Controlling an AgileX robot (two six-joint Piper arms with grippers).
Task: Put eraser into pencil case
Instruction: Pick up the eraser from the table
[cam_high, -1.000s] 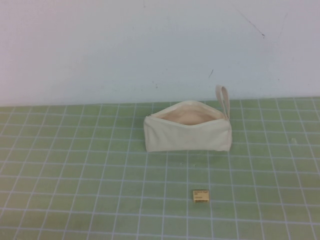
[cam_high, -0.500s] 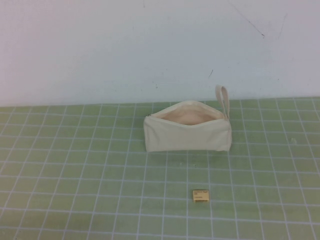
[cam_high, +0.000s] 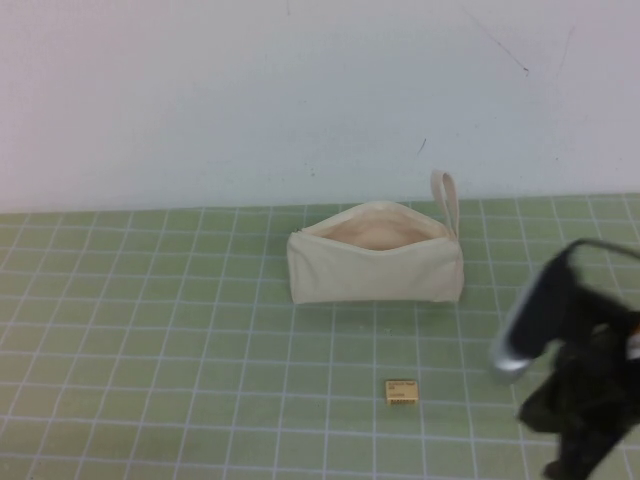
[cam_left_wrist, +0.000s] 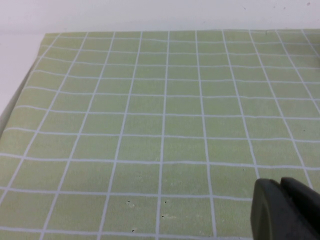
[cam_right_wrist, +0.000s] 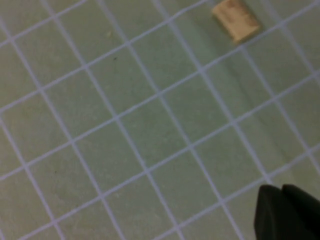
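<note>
The eraser (cam_high: 401, 391) is a tiny tan block lying on the green grid mat, in front of the pencil case (cam_high: 375, 262). The cream pencil case stands unzipped with its mouth up, showing its peach lining, and its loop strap is at its right end. My right arm (cam_high: 575, 390) reaches in at the lower right, to the right of the eraser and apart from it. My right gripper (cam_right_wrist: 282, 212) is shut and empty above the mat, with the eraser (cam_right_wrist: 236, 20) some way ahead of it. My left gripper (cam_left_wrist: 282, 207) is shut and empty over bare mat, and it is outside the high view.
The green grid mat (cam_high: 150, 350) covers the table up to the white back wall (cam_high: 300, 90). The mat's left edge (cam_left_wrist: 20, 95) shows in the left wrist view, with white table beyond it.
My right arm has come into the high view at the lower right. The eraser and the pencil case have not moved.
</note>
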